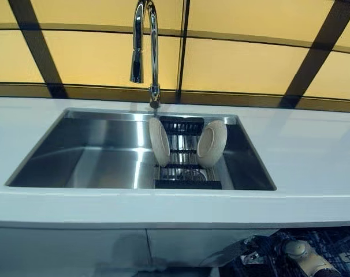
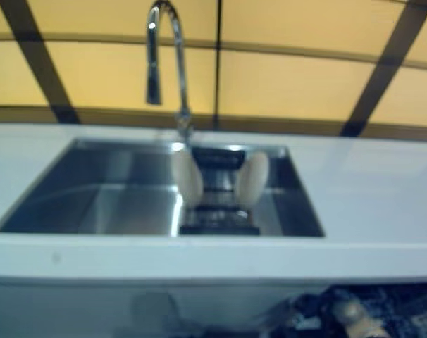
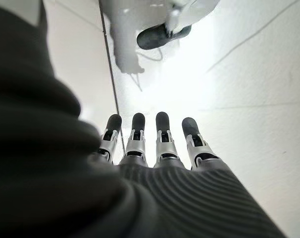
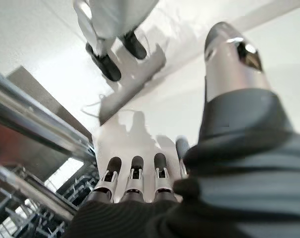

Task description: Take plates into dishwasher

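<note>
A stainless-steel rectangular sink sits sunk in the white desk across the middle of my head views, and inside it, right of centre, a black wire dish rack holds two round cream plates. The left cream plate stands on edge against the rack's left side, and the right cream plate stands on edge at its right side, tilted so its hollow face turns toward the first. The two are apart, with bare rack bars between them. A tall curved chrome tap rises from the desk's back edge at the upper centre of the frame, its spout hanging above the sink just left of the rack. Behind it runs a yellow wall crossed by dark bands.

In the lower right corner of the head views, below the desk's front edge, a dark wire dishwasher basket shows, with a cream rounded shape by it; I cannot tell what that is.

My left hand shows only in its wrist view, fingers straight and side by side, holding nothing, over a pale tiled floor. My right hand shows in its wrist view, its fingers stretched out and empty and its thumb raised well apart, with chrome bars of the basket at the left of that frame. No writing can be read anywhere.
</note>
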`<state>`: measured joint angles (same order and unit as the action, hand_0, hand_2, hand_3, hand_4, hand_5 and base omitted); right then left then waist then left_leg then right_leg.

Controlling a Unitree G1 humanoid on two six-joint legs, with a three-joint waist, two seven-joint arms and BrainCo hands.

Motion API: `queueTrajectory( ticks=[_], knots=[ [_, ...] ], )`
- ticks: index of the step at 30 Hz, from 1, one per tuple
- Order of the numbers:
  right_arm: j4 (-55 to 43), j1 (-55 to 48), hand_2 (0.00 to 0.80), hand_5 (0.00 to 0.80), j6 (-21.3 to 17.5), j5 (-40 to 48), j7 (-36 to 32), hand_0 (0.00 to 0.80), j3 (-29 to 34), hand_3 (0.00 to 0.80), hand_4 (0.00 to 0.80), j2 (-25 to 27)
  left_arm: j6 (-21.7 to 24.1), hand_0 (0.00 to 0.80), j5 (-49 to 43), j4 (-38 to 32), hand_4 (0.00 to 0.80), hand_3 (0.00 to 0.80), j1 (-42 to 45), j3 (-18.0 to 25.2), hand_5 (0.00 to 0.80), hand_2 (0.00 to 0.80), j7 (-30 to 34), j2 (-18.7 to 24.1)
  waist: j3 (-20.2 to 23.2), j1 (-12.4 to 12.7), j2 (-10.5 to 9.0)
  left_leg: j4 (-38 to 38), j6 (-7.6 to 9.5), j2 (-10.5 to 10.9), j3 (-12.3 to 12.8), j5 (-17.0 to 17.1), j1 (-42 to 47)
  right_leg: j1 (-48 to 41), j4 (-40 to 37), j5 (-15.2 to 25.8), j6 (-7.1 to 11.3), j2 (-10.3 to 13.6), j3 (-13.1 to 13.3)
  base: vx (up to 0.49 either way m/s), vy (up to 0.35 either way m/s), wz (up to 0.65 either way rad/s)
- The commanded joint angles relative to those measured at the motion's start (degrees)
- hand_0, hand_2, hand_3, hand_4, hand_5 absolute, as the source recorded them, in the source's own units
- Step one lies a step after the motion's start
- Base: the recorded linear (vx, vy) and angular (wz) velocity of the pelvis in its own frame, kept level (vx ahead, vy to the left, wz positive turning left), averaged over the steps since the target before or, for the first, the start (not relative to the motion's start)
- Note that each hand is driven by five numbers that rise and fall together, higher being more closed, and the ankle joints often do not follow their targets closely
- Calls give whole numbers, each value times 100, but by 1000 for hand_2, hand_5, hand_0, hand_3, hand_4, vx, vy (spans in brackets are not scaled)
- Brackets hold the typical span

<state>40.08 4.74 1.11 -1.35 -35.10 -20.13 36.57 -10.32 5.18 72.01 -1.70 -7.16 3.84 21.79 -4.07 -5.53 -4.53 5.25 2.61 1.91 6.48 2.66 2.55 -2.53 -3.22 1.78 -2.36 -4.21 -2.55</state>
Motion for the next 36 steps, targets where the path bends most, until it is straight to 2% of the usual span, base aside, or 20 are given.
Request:
queueTrajectory(
  ticks=[1,3,6,8,10,17,19,22,30,36],
  knots=[
    [-313,265,0,0,94,207,-303,0,348,0,0,198,141,0,-234,226,0,0,49,17,0,0,33,23,284,30,119,-143,8,-45,282,-460,58,370,361,-34,672,486,23,53,132,-17],
    [-446,228,0,0,91,211,-492,0,392,0,0,237,191,0,-199,182,0,0,100,39,0,0,31,-31,247,19,141,-210,32,-31,339,-605,150,301,348,-45,758,536,-31,83,143,-37],
    [-698,246,0,0,191,547,-994,0,476,0,0,272,197,0,-204,150,0,0,122,43,0,0,-19,-47,251,62,171,-50,34,-66,452,-542,215,295,537,-141,785,537,-162,35,59,-35],
    [-985,423,0,0,376,882,-1519,0,443,0,0,323,189,0,0,113,0,0,104,57,0,0,-104,24,257,114,162,-25,2,-117,521,-491,176,259,486,-105,824,612,-294,-46,-24,-26],
    [-1192,579,0,0,566,1187,-1799,0,404,0,0,354,163,0,127,144,0,0,-14,114,0,0,-93,102,231,93,153,-25,7,-127,507,-498,188,310,506,-101,810,605,-182,-37,-40,-20],
    [-1671,1008,0,0,1250,2062,-3065,0,233,0,0,676,312,0,134,367,0,0,3,257,0,0,55,101,347,169,53,-25,-79,-161,564,-560,265,78,21,13,802,591,-280,33,-69,-6],
    [-1823,1057,0,0,1581,2040,-3629,0,148,0,0,644,370,0,160,435,0,0,49,241,0,0,62,43,397,170,48,-25,-106,-164,578,-576,280,37,-45,6,791,576,-265,81,-35,-3],
    [-2067,997,0,0,1878,1875,-4201,0,-80,0,0,567,445,0,150,521,0,0,110,228,0,0,89,-4,432,192,48,-25,-129,-173,578,-576,290,-9,-67,-35,771,578,-276,58,-21,-1],
    [-2571,377,0,0,2590,1342,-4686,0,-199,0,0,427,379,0,192,554,0,0,121,187,0,0,107,107,388,166,64,-25,-118,-194,563,-514,240,43,-21,-18,753,619,-311,17,-6,0],
    [-2912,33,0,0,2761,2010,-5142,0,-101,0,0,456,343,0,241,593,0,0,106,132,0,0,152,214,288,139,87,-25,-92,-192,526,-506,242,81,45,-13,778,658,-264,0,0,0]
  ],
)
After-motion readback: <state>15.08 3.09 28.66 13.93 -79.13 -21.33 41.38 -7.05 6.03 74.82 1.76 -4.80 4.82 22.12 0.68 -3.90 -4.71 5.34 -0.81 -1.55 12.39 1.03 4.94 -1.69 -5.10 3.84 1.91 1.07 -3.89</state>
